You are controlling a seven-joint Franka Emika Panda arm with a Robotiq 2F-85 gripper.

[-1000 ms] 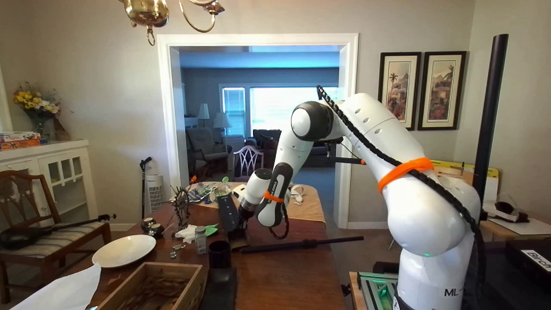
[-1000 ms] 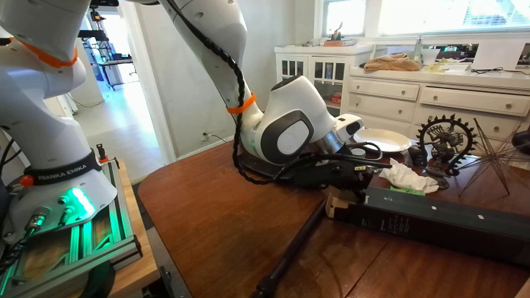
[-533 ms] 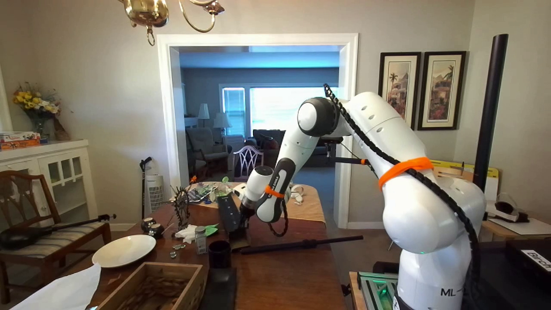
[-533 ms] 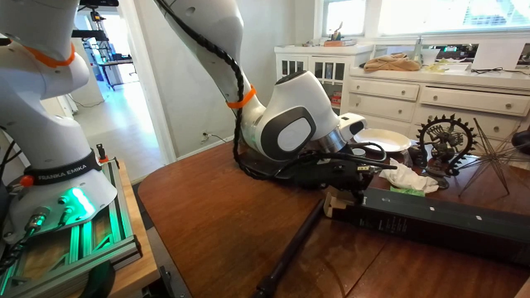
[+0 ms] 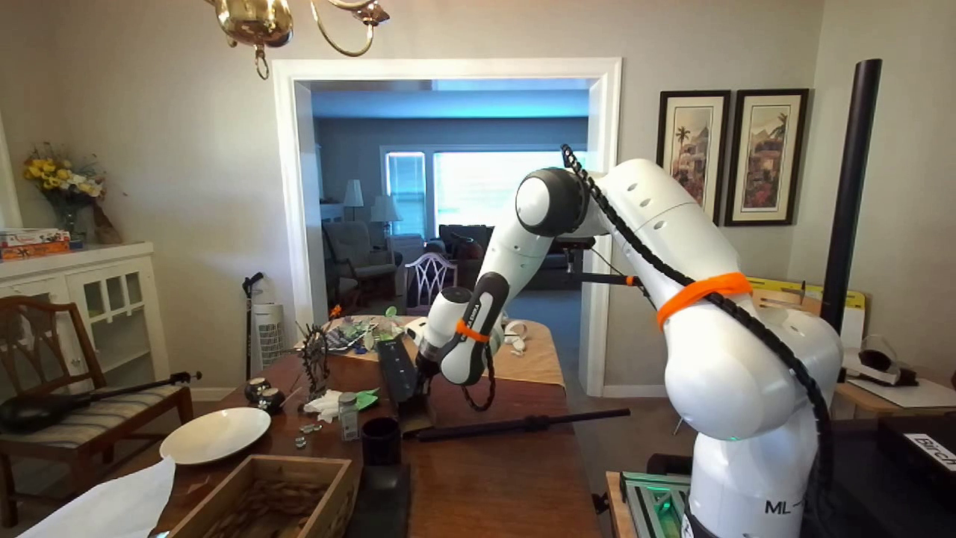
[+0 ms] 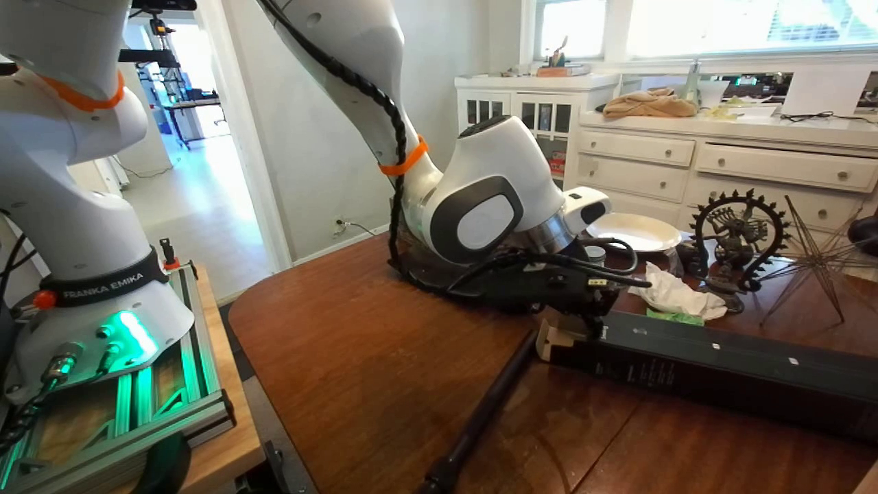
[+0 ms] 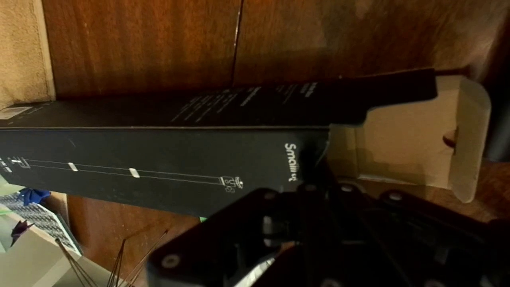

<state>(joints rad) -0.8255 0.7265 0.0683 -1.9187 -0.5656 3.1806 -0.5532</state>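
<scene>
"Three times over, once per view, saw the long black cardboard box (image 7: 159,155). Noticed anything in the wrist view alone?"

"Yes. Read white lettering (image 7: 291,156) and traced a thin line drawing (image 7: 134,172) on the box's top face there, then followed the bare tan end flap (image 7: 414,133) reaching out from the open end. In both exterior views, made out that print only as small pale marks."

"Found what beyond the wrist view?"

"In an exterior view, picked out the open-topped wooden crate (image 5: 336,499) and the black cylindrical container (image 5: 381,442). In an exterior view, came upon the white cabinet with rows of drawers (image 6: 775,161) behind the dark metal statuette with the spiked ring (image 6: 740,237). In both, spotted the round white plate (image 5: 215,435) and the slim black pole (image 6: 490,412), lying with one end near the box's open end."

"Placed the box where, relative to the black two-fingered gripper (image 6: 594,325)?"

"Right at the tips. Saw the open end just there, overlapped by the fingertips in the wrist view, and the remaining length running away along the polished brown wooden table (image 6: 384,370)."

"Saw the fingers apart?"

"No, together. Could not tell, in the deep shadow around the tips, of any cardboard pinched between them."
</scene>
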